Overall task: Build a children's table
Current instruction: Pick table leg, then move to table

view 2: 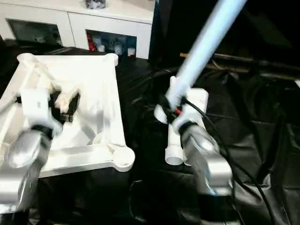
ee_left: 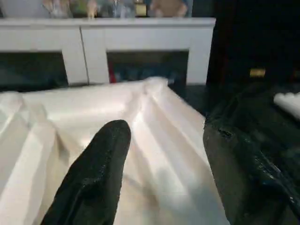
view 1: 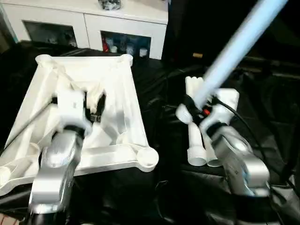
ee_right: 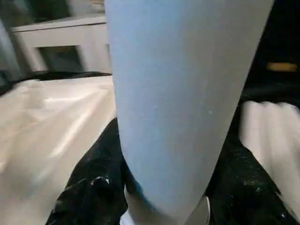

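The white tabletop [view 1: 124, 89] lies upside down on the black cloth, ribbed underside up, with a round socket [view 1: 149, 157] at its near right corner. My left gripper [view 1: 96, 107] hovers over the middle of that underside, open, nothing between its black fingers [ee_left: 98, 173]. To the right, my right gripper [view 1: 194, 105] is shut on a long white leg [view 1: 234, 47], which slants up and away to the upper right. In the right wrist view the leg [ee_right: 183, 93] rises between the fingers [ee_right: 89, 187]. Three more legs [view 1: 196, 145] lie side by side on the cloth under that gripper.
A white cabinet [view 1: 93, 14] with glass doors stands behind the tabletop. Crumpled black cloth [view 1: 164, 187] covers the work surface. A black cable [view 1: 243, 126] runs along my right forearm. The far right is dark.
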`<state>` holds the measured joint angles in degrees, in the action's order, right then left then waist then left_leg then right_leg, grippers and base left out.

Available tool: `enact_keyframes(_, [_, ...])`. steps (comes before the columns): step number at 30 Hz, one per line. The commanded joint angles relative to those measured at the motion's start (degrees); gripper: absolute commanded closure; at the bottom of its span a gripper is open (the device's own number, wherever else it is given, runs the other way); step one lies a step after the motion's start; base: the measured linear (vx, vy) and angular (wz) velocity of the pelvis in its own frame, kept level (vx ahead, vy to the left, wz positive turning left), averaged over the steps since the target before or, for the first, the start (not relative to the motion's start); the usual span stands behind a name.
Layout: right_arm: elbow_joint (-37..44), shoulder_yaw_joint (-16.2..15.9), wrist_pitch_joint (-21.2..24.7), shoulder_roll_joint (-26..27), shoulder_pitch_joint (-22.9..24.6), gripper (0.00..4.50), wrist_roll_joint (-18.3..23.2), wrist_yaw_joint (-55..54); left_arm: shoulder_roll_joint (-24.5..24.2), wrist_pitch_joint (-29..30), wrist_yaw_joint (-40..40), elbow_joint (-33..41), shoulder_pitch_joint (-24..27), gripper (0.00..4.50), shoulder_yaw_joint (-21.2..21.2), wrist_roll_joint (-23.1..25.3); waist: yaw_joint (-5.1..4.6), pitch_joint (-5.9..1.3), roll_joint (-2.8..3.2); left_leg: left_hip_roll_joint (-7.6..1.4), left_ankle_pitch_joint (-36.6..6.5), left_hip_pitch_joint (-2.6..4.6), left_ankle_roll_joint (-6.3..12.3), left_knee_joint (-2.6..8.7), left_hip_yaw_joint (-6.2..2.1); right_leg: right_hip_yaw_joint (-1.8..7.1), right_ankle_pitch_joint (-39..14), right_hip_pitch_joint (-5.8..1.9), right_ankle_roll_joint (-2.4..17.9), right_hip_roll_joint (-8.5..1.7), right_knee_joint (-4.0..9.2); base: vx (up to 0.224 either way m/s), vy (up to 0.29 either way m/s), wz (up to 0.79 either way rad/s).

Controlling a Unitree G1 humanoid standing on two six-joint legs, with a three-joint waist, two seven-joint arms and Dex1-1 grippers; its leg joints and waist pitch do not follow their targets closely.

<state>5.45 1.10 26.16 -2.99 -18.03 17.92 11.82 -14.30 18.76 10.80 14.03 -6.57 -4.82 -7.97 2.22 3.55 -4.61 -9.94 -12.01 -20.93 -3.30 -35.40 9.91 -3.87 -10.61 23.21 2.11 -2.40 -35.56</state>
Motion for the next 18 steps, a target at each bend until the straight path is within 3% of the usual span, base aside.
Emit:
enact_keyframes(1, [-0.61, -1.27, -1.55, -0.40, -0.50, 2.60, 0.13, 2.30, -2.67, 0.71, 6.87, 3.67, 1.04, 1.64, 2.52, -2.95, 0.50, -3.34, 0.69, -3.49, -8.50, 0.91, -0.14, 4.76, -1.29, 3.68, -12.66, -2.36, 5.53, -5.64, 4.32, 0.000, 0.000, 0.00])
enact_keyframes(4, [-1.56, -1.58, -2.20, -0.07, -0.63, 2.60, -0.19, 2.60, -4.71, 1.17, 10.08, 5.42, 2.50, 1.64, 3.34, -3.94, 0.69, -3.20, 0.59, -3.62, -9.49, 1.06, -1.36, 5.00, -1.24, 3.69, -13.43, -2.09, 5.29, -5.47, 4.25, 0.000, 0.000, 0.00])
enact_keyframes(5, [-2.72, -1.66, -2.04, -0.04, -1.09, 2.60, 0.21, 3.53, -5.64, 1.88, 10.42, 5.23, 3.07, 1.64, 3.39, -3.44, 1.14, -3.07, 0.94, -3.54, -11.09, 1.31, -1.91, 5.09, -1.27, 3.79, -14.28, -1.95, 5.23, -5.49, 4.27, 0.000, 0.000, 0.00])
enact_keyframes(6, [-3.18, -1.83, -2.40, -0.18, -1.26, 2.60, -0.07, 3.73, -5.80, 2.32, 9.98, 4.78, 3.04, 1.64, 3.32, -2.90, 1.02, -3.04, 0.74, -3.48, -11.47, 1.05, -2.05, 5.16, -1.26, 3.81, -14.61, -2.11, 5.05, -5.40, 4.36, 0.000, 0.000, 0.00])
enact_keyframes(8, [-4.98, -0.21, -2.66, 0.00, -1.14, 2.60, 0.70, 3.44, -4.89, 1.57, 7.53, 2.15, 1.29, 1.64, 3.10, -0.76, 1.21, -3.08, 1.14, -3.42, -12.20, 1.22, -2.54, 5.14, -1.29, 3.88, -15.38, -2.05, 4.49, -5.46, 4.56, 0.000, 0.000, 0.00])
enact_keyframes(11, [-6.74, 1.15, -3.76, -0.47, -0.23, 2.60, -1.12, 0.85, -3.35, 2.07, 5.00, -0.24, -0.92, 1.64, 2.63, -0.14, 1.39, -3.25, 1.06, -3.38, -12.33, 1.18, -3.28, 5.12, -1.40, 3.86, -15.51, -2.23, 3.99, -5.49, 4.67, 0.000, 0.000, 0.00])
enact_keyframes(12, [-6.56, 1.55, -3.77, -0.45, 0.35, 2.60, -1.02, 0.43, -3.00, 2.44, 4.43, -1.10, -1.72, 1.64, 2.32, -0.37, 1.60, -3.32, 3.13, -3.28, -12.57, 1.35, -3.88, 5.10, -1.63, 3.89, -14.61, -2.11, 4.28, -5.49, 4.33, 0.000, 0.000, 0.00])
enact_keyframes(13, [-6.22, 1.68, -4.04, -0.54, 0.98, 2.60, -1.17, 0.19, -2.59, 2.50, 4.35, -1.96, -2.39, 1.64, 2.02, -0.93, 1.45, -3.29, 3.44, -3.23, -12.33, 1.06, -3.97, 5.12, -1.71, 3.84, -13.06, -2.37, 4.47, -5.38, 4.35, 0.000, 0.000, 0.00])
enact_keyframes(14, [-5.39, 1.53, -4.26, -0.94, 2.03, 2.60, -1.80, 0.15, -2.31, 1.79, 4.54, -3.82, -3.67, 1.64, 2.11, -1.27, 1.34, -3.12, 5.68, -3.07, -13.83, 1.08, -4.28, 5.13, -1.84, 3.84, -13.20, -2.25, 4.94, -5.42, 4.41, 0.000, 0.000, 0.00])
enact_keyframes(15, [-5.11, 1.45, -4.21, -1.11, 2.32, 2.60, -1.98, 0.19, -2.27, 1.38, 4.62, -4.51, -4.11, 1.64, 2.25, -1.19, 0.81, -3.91, 3.32, -2.65, -12.31, 1.03, -2.91, 4.55, -1.11, 3.96, -11.04, -2.91, 4.98, -5.39, 5.00, 0.000, 0.000, 0.00])
enact_keyframes(16, [-4.48, 1.26, -4.06, -1.48, 2.84, 2.60, -2.32, 0.31, -2.13, 0.79, 4.79, -5.97, -5.09, 1.64, 2.58, -0.96, 1.12, -3.61, 4.67, -2.32, -12.48, 0.83, -1.01, 4.49, -0.99, 4.56, -12.08, -3.10, 6.94, -6.39, 5.01, 0.000, 0.000, 0.00])
enact_keyframes(17, [-3.80, 1.18, -3.81, -1.71, 3.22, 2.60, -2.45, 0.34, -1.96, 0.74, 4.90, -6.87, -5.79, 1.64, 2.78, -0.83, 1.58, -3.81, 3.17, -1.87, -9.78, -0.50, 2.55, 3.22, -1.00, 5.98, -14.69, -4.77, 8.24, -8.83, 5.73, 0.000, 0.000, 0.00])
enact_keyframes(18, [-1.29, 1.31, -2.58, -2.07, 4.20, 2.60, -2.06, 0.37, -1.47, 0.43, 5.22, -8.51, -7.36, 1.64, 3.26, -0.61, 2.26, -3.93, 3.37, -1.86, -7.98, -0.84, 4.35, 1.66, -1.45, 7.29, -17.14, -5.15, 8.77, -11.02, 6.64, 0.000, 0.000, 0.00])
